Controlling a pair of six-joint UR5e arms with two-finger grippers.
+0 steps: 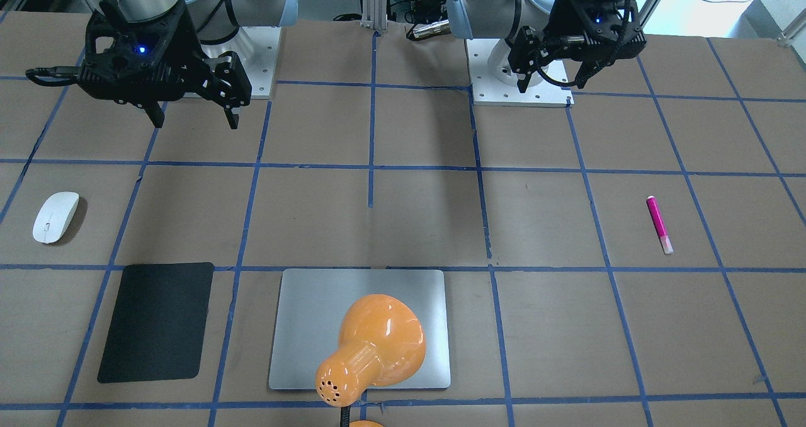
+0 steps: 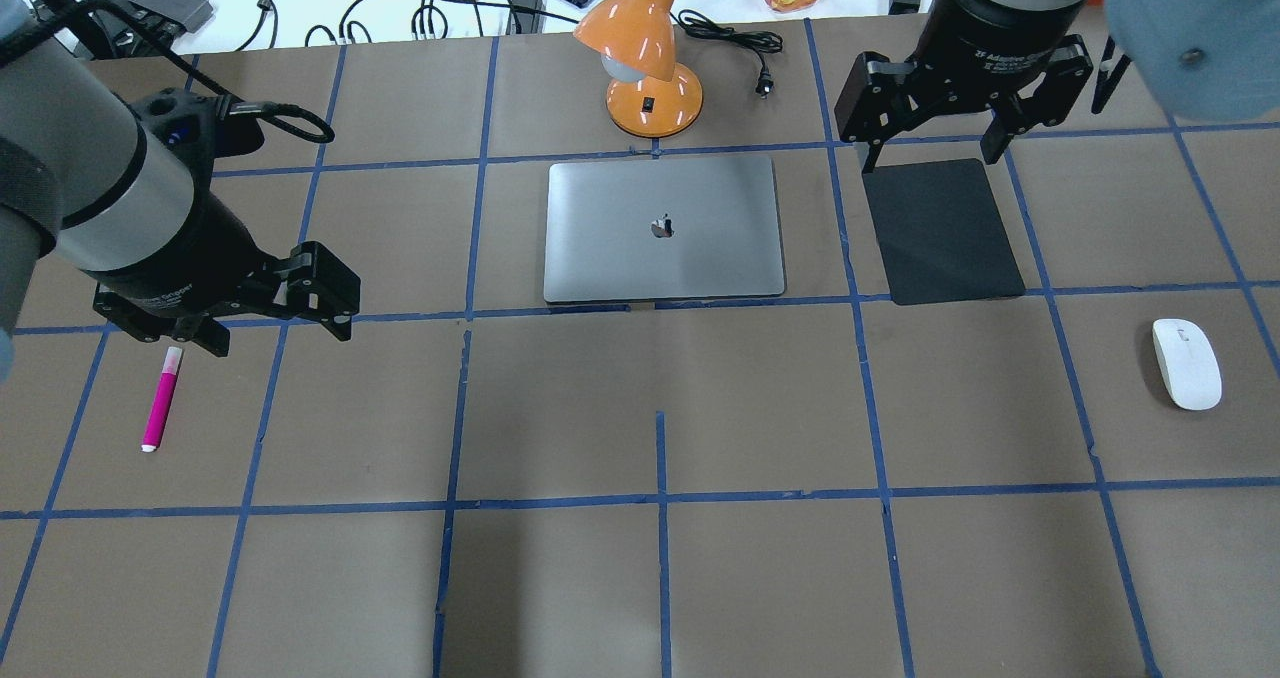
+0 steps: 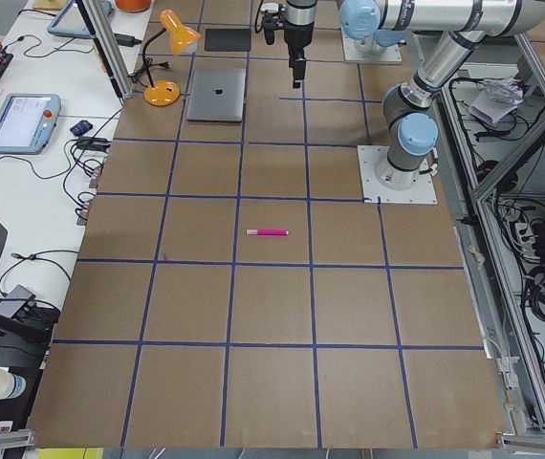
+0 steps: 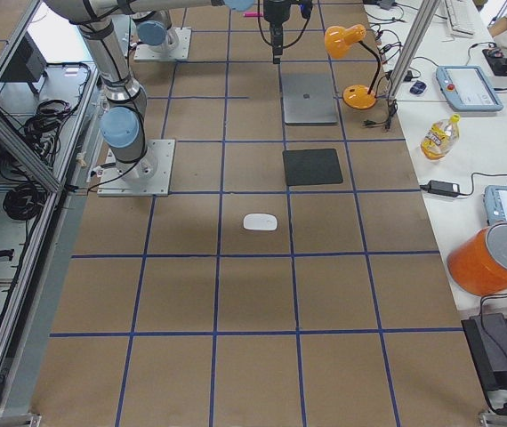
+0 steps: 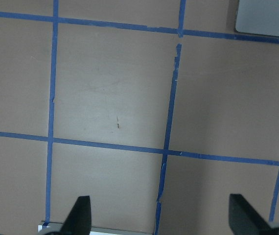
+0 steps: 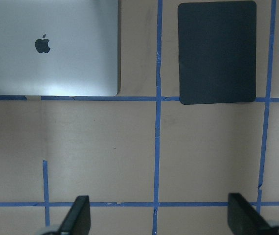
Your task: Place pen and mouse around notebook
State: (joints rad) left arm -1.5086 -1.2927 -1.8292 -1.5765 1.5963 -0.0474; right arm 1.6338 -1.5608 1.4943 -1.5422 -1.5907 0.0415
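A: From overhead, can see the large silver-grey metallic notebook (image 2: 663,228) whole, upper centre of the frame, logo showing.

B: Not so from the front-facing view: covered across the middle there by the shade of the glossy orange desk lamp (image 1: 371,348).

A: Found the slim magenta-pink pen (image 2: 162,398)?

B: Lower left overhead, flat on the brown taped table (image 2: 760,578), well apart from the notebook. Cut off by the left edge in the left wrist view. Picked out again mid-frame in the exterior left view.

A: And the glossy white oval mouse (image 2: 1186,363)?

B: Far right overhead, at middle height, near but clear of the flat black rectangular mat (image 2: 942,230). Seen mid-frame in the exterior right view. Mat and notebook caught side by side in the right wrist view.

A: Checked the left gripper (image 2: 278,336)?

B: Spread wide, holding nothing, hanging just beside the pen's pale cap end in the overhead frame.

A: And the right gripper (image 2: 930,158)?

B: Likewise spread wide and empty, poised at the mat's top edge overhead.
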